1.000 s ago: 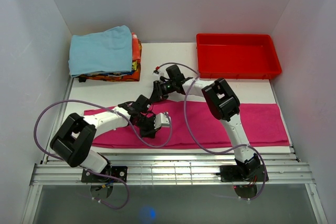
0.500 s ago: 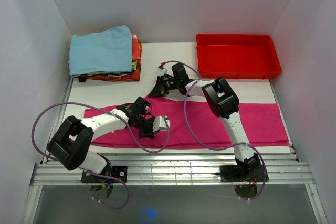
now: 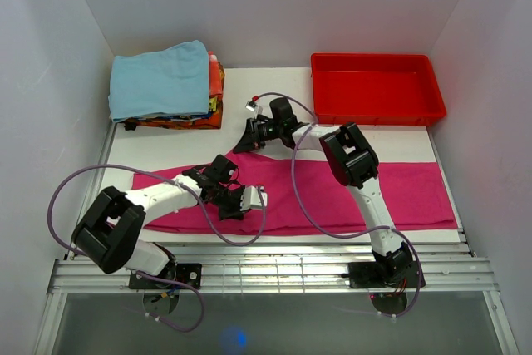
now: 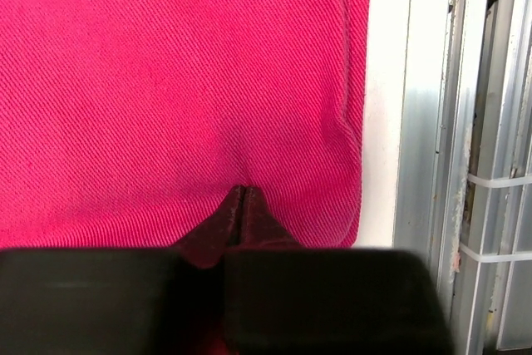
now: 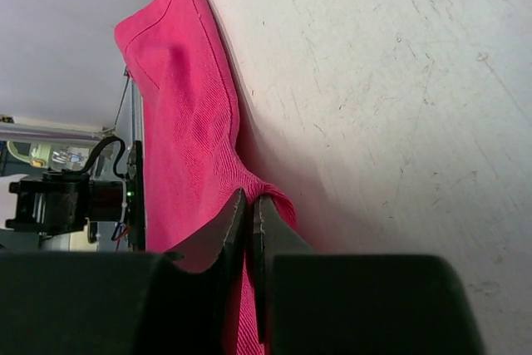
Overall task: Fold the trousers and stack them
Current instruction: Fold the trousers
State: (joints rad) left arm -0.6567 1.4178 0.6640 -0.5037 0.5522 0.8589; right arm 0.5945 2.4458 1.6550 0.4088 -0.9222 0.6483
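Since 1 second ago the right gripper (image 3: pixel 242 145) has eased a little toward 11 o'clock. The far hem of the trousers (image 3: pixel 399 193) now rises in a small peak under it, where that hem ran flat before. The left arm has shifted only slightly.

Nearest me, at 6 o'clock, the aluminium rail (image 3: pixel 274 272) carries both arm bases. Just beyond it the trousers lie in 1 long magenta band across the table (image 3: pixel 274 118), running from 9 o'clock to 3 o'clock.

The left gripper (image 3: pixel 235 203) sits low on that band, left of centre and close to its near hem. In the left wrist view its 2 fingers are pressed together at the tips (image 4: pixel 239 205). They pinch a small pucker of the pink cloth, and the hem and the rail (image 4: pixel 474 122) show off to one side.

Farther out, the right gripper holds the far hem. In its wrist view the jaws are squeezed nearly together (image 5: pixel 249 209) on a thin fold of the trousers (image 5: pixel 187 122), with the cloth lifted off the white tabletop there.

At the back, toward 11 o'clock, a light blue folded cloth (image 3: pixel 158 79) tops a stack of folded garments. Toward 1 o'clock sits a red tray (image 3: pixel 376 114). Both are well apart from the trousers.
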